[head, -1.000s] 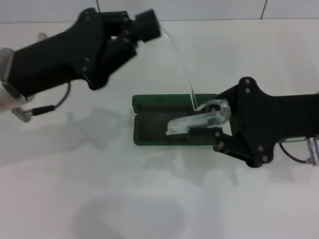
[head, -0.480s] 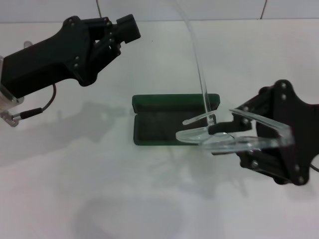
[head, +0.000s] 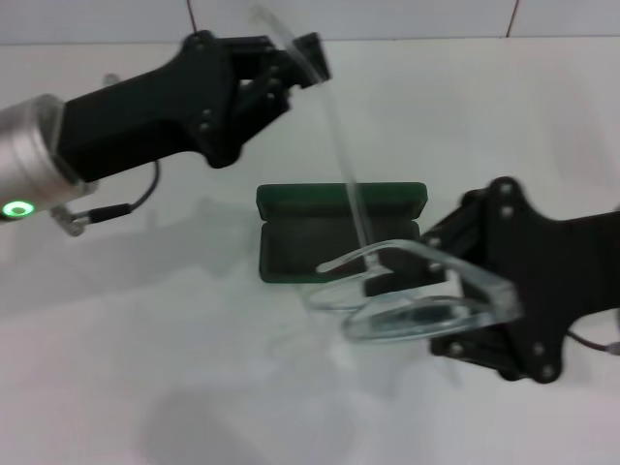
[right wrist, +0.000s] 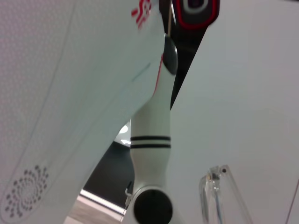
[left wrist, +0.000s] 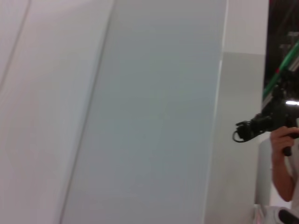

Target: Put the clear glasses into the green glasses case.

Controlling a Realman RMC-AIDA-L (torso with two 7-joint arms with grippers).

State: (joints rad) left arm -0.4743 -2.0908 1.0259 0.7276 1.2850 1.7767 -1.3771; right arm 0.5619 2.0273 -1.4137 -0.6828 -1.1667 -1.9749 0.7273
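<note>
The green glasses case (head: 300, 248) lies open in the middle of the white table in the head view, its lid (head: 329, 200) folded back on the far side. The clear glasses (head: 417, 316) hang just in front of the case's right end, with my right gripper (head: 438, 291) shut on the lens end. One thin clear arm (head: 341, 165) rises steeply to the upper left. My left gripper (head: 302, 56) is up at that arm's tip, and the arm crosses in front of it. In the right wrist view, a piece of the clear glasses (right wrist: 216, 192) shows.
White table surface (head: 194, 387) stretches all round the case. A cable (head: 107, 205) hangs under my left arm. The left wrist view shows only a wall and a person holding a camera (left wrist: 275, 126). The robot's white body (right wrist: 149, 154) fills the right wrist view.
My right gripper has carried the glasses left and nearer the table's front edge. My left arm has swung right, back to the raised arm's tip.
</note>
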